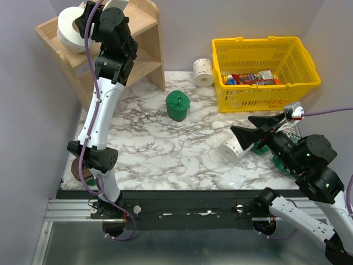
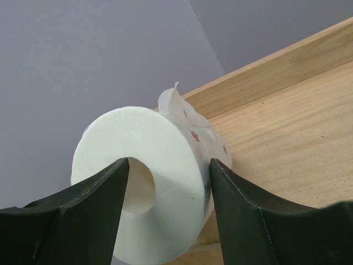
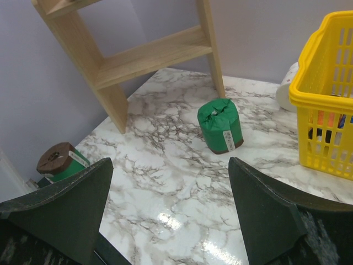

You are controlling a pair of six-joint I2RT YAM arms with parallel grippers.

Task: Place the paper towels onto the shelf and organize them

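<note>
A white spotted paper towel roll lies on its side on the wooden shelf's top board. My left gripper is open around its wall: one finger stands before the hollow core, the other just off the outer side. From above, that roll and the left gripper sit at the shelf's top. An upright green roll stands mid-table. One white roll is by the basket, another lies under my open, empty right gripper. A brown-ended green roll lies at the table's left edge.
A yellow mesh basket with snack packets stands at the back right. Something green lies under the right arm, mostly hidden. Grey walls close in on the left and the back, and the left arm stretches up along the shelf's front.
</note>
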